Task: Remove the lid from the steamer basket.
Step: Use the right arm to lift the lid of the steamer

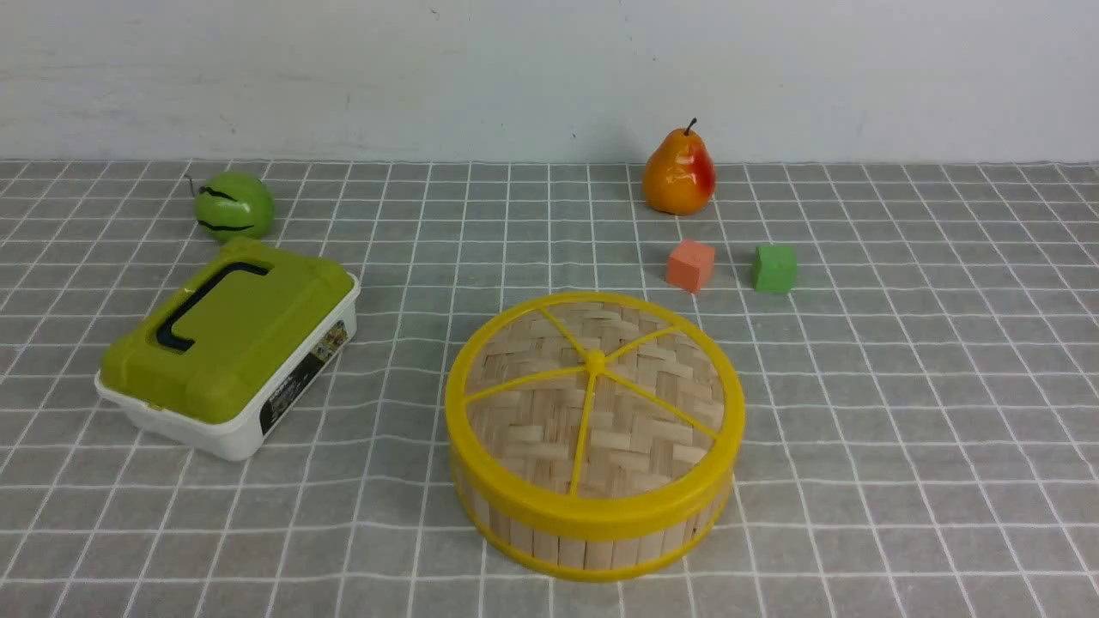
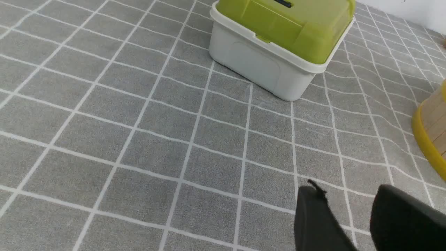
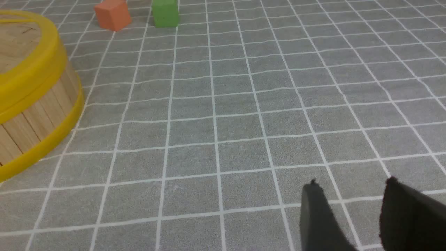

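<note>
Our left claw (image 2: 348, 198) and right claw (image 3: 352, 195) each stand parted with a clear gap, gripping nothing, above bare cloth (image 3: 226, 122); we judge the spread is there to take a rim. Neither shows in the front view. There, at lower centre, the lid (image 1: 592, 386) sits flush on the basket (image 1: 592, 541), not yet lifted, so the yellow rims meet; the box (image 1: 227, 343) lies at left, the pear (image 1: 678, 176) upper right

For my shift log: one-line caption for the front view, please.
Lid seated on steamer basket; green-lidded box left, pear, orange cube and green cube behind.
</note>
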Controlling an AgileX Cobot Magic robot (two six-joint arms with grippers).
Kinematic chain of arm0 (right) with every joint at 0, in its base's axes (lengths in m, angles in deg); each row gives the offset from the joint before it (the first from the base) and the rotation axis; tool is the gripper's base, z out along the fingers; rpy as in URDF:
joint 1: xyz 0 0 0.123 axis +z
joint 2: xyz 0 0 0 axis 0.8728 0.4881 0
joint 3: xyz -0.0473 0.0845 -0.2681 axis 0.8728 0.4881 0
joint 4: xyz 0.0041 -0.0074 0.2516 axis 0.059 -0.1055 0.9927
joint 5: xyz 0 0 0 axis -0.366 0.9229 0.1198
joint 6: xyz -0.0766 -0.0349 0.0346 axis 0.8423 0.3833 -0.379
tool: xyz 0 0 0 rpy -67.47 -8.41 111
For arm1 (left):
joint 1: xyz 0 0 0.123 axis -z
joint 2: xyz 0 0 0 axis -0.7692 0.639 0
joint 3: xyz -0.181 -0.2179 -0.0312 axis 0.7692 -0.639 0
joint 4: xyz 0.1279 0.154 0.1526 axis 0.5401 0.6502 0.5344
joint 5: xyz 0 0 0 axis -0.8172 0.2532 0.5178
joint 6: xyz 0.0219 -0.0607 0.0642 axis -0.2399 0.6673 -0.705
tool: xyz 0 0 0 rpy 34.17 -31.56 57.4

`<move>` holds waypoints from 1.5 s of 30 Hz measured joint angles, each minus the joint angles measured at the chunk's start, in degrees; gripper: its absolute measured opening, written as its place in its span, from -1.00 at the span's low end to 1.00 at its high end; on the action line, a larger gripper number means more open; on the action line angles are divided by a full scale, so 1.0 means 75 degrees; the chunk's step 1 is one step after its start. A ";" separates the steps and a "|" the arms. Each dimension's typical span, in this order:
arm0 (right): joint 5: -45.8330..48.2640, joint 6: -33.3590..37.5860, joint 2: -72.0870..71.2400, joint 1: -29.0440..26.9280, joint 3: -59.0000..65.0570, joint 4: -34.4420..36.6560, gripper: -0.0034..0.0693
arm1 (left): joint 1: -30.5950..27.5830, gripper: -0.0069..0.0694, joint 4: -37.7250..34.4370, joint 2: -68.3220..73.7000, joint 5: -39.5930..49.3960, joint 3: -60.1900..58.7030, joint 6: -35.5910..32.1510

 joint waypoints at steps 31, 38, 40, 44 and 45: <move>0.0000 0.0000 0.0000 0.0000 0.0000 -0.0007 -0.24 | 0.0000 -0.19 0.0000 0.0000 0.0000 0.0000 0.0000; 0.0000 0.0000 0.0000 0.0000 0.0000 -0.0012 -0.24 | 0.0000 -0.19 0.0000 0.0000 0.0000 0.0000 0.0000; 0.0000 0.0000 0.0000 0.0000 0.0000 -0.0022 -0.24 | 0.0000 -0.19 0.0000 0.0000 0.0000 0.0000 0.0000; 0.0000 0.0000 0.0000 0.0000 0.0000 -0.0193 -0.24 | 0.0000 -0.19 0.0000 0.0000 0.0000 0.0000 0.0000; 0.0000 0.0000 0.0000 0.0000 0.0000 -0.0279 -0.24 | 0.0000 -0.19 0.0000 0.0000 0.0000 0.0000 0.0000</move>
